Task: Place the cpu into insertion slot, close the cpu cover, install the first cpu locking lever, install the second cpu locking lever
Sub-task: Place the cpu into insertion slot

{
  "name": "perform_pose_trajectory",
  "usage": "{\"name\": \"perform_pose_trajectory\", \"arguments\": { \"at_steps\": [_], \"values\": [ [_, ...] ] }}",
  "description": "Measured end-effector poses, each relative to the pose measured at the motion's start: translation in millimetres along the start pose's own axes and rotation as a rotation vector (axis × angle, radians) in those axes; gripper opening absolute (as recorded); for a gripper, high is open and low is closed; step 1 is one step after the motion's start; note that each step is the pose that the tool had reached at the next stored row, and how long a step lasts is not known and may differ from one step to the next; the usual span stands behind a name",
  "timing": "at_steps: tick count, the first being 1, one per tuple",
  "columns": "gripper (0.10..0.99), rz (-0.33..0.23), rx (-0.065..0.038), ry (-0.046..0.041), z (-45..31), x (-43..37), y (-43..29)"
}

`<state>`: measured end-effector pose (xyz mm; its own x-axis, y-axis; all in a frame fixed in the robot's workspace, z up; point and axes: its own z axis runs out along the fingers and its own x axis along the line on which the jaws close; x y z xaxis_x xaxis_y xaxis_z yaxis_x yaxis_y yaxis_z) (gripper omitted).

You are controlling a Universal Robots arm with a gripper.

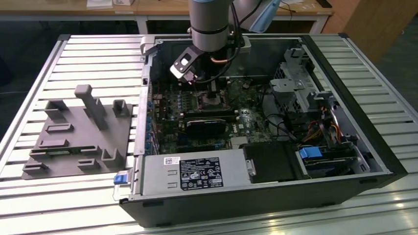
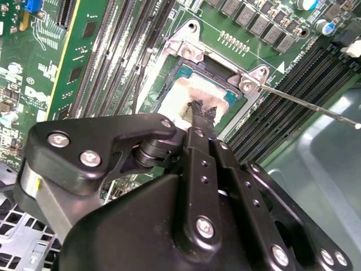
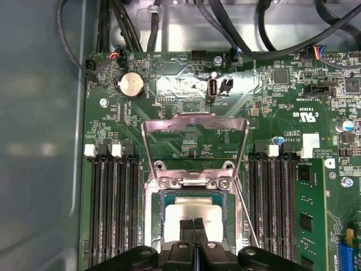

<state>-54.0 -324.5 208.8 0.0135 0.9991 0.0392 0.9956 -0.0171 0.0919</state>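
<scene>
In the first wrist view we see the end effector with its fingers pressed together, gripping nothing, tips at the top face of the cpu. The cpu lies flat in the insertion slot. The cpu cover stands swung up off the socket, and the end effector's body hides the chip's near edge. The second wrist view adds pale smears on the chip and a thin locking lever standing free. In the exterior view, the computer case on the slatted desk carries a white printed label.
</scene>
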Motion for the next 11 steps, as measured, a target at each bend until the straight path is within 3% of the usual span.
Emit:
{"name": "perform_pose_trajectory", "arguments": {
  "at_steps": [8, 11],
  "values": [
    [0.106, 0.000, 0.000, 0.0001, -11.6, 0.5, 1.1],
    [0.106, 0.000, 0.000, -0.0005, -19.9, 0.8, 1.9]
  ]
}}
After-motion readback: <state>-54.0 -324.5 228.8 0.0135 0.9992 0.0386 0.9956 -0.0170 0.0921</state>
